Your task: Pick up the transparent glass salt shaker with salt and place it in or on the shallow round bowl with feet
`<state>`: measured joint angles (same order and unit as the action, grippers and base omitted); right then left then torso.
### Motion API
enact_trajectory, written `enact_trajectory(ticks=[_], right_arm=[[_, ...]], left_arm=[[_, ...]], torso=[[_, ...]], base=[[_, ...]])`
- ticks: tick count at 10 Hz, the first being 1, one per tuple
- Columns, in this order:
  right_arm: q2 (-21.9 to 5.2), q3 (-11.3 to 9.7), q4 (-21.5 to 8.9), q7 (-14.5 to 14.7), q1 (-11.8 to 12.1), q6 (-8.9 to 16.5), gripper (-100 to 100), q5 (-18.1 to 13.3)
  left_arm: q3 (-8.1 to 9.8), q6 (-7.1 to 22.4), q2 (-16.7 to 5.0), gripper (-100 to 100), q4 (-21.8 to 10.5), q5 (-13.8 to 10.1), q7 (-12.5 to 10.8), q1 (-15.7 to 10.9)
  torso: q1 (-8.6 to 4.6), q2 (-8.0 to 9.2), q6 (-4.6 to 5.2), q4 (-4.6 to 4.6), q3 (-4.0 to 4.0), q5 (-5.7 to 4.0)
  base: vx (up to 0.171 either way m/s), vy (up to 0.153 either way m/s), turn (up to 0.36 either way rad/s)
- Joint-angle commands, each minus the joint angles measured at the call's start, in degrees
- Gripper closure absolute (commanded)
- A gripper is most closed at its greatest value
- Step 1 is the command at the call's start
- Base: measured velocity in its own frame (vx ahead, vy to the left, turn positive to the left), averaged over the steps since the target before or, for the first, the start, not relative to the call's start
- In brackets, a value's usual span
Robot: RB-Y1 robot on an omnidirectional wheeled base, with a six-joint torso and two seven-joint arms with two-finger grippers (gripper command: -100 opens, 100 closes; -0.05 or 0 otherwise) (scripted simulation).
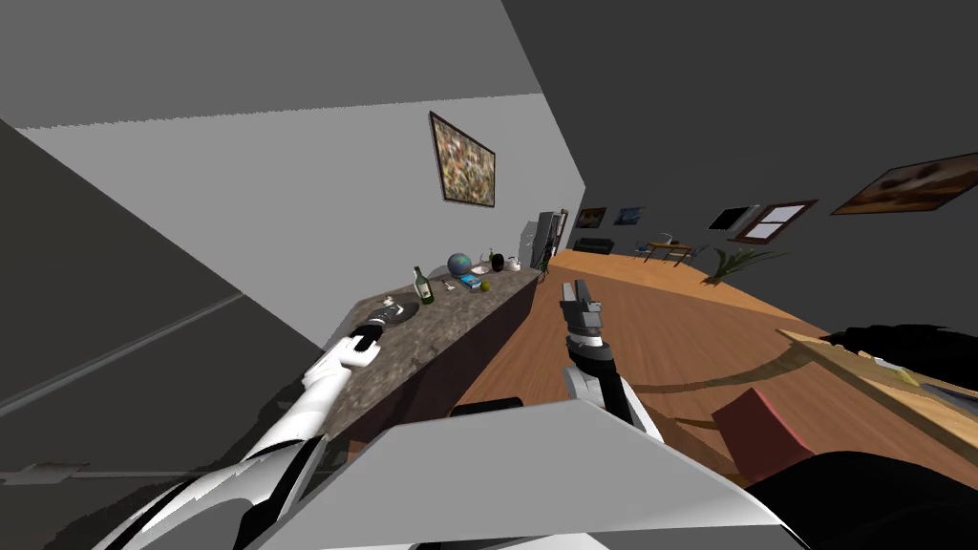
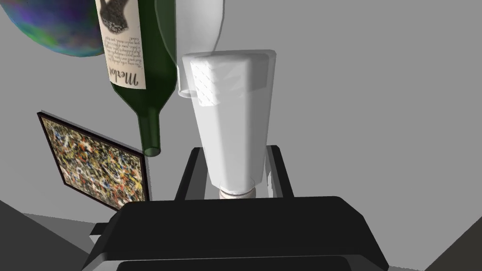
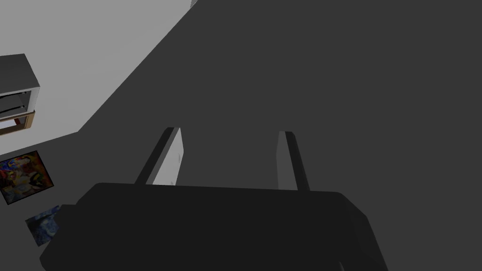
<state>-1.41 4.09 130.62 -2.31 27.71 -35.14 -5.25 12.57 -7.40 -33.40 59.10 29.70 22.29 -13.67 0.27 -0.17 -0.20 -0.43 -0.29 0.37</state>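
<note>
Left end effector [image 2: 235, 150] grips the salt shaker [image 2: 233, 117]; right end effector [image 3: 229, 131] stands wide open.

On the counter [image 1: 449, 325], the bowl [image 1: 403, 313] lay nearest, the wine bottle [image 1: 422, 285] behind it, the globe [image 1: 459, 264] farther back. The salt shaker [image 2: 233, 122] sat between the left gripper's [image 2: 235, 153] fingers, before the bottle. The right gripper [image 1: 576, 291] stood right of the counter.

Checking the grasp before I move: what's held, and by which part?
The left gripper clamps the salt shaker by its sides at the narrow end. The right gripper is open, empty.
</note>
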Motion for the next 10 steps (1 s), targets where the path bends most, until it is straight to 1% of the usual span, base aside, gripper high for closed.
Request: enact_trajectory(ticks=[1, 2, 3, 4, 5, 9, 10], right_arm=[[0.0, 0.0, 0.0, 0.0, 0.0, 0.0, 0, 0.0], [0.0, 0.0, 0.0, 0.0, 0.0, 0.0, 0, 0.0], [0.0, 0.0, 0.0, 0.0, 0.0, 0.0, 0, 0.0], [0.0, 0.0, 0.0, 0.0, 0.0, 0.0, 0, 0.0], [0.0, 0.0, 0.0, 0.0, 0.0, 0.0, 0, 0.0], [0.0, 0.0, 0.0, 0.0, 0.0, 0.0, 0, 0.0], [0.0, 0.0, 0.0, 0.0, 0.0, 0.0, 0, 0.0]], left_arm=[[0.64, 1.9, -0.5, 100, -1.3, 0.9, 1.2, -1.3], [0.81, 2.4, -0.6, 100, -1.6, 1.2, 1.7, -1.6], [1.17, 3.6, -0.6, 100, -2.4, 1.9, 2.7, -2.1], [0.7, 3.2, -0.7, 100, -1.3, 1.4, 1.7, -1.5], [0.72, 3.4, -0.7, -100, -1.4, 1.4, 1.9, -1.6], [0.72, 3.4, -0.7, -100, -1.4, 1.4, 1.9, -1.6], [0.72, 3.4, -0.7, 0, -1.4, 1.4, 1.9, -1.6]], torso=[[0.0, 0.0, 0.0, 0.0, 0.0, 0.0], [-0.01, -0.06, 0.01, 0.0, -0.03, -0.02], [-0.03, -0.06, -0.05, -0.04, -0.05, -0.02], [-0.1, -0.06, -0.02, -0.05, -0.06, -0.03], [-0.16, 0.06, -0.09, -0.04, 0.01, -0.05], [-0.2, 0.25, -0.1, 0.01, 0.12, -0.06], [-0.2, 0.25, -0.1, 0.01, 0.13, -0.06]], base=[[0.07, 0.041, -0.187], [0.068, 0.035, -0.133], [0.062, 0.017, -0.128], [0.028, 0.009, -0.034], [0.007, 0.002, 0.003], [0.0, 0.0, 0.0], [0.0, 0.0, 0.0]])
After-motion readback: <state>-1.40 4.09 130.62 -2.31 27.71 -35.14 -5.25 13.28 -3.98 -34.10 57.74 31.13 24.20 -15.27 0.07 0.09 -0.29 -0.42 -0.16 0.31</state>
